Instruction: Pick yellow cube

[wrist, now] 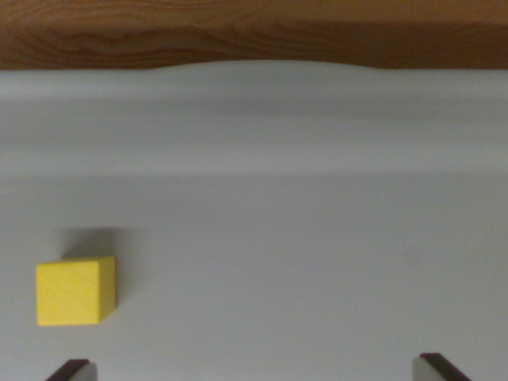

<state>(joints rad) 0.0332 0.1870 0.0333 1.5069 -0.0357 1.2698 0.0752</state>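
A yellow cube (75, 290) rests on the white surface (278, 254) at the wrist view's lower left. Only the two dark fingertips of my gripper (254, 371) show, at the bottom edge: one fingertip (73, 370) sits just below the cube, the other fingertip (438, 368) is far off at the wrist view's right. The jaws stand wide apart with nothing between them. The cube lies at the left end of the gap, beyond the fingertips, and is untouched.
A wooden strip (254, 32) runs across the top of the view, beyond a raised white ledge (254, 119). White surface spreads to the right of the cube.
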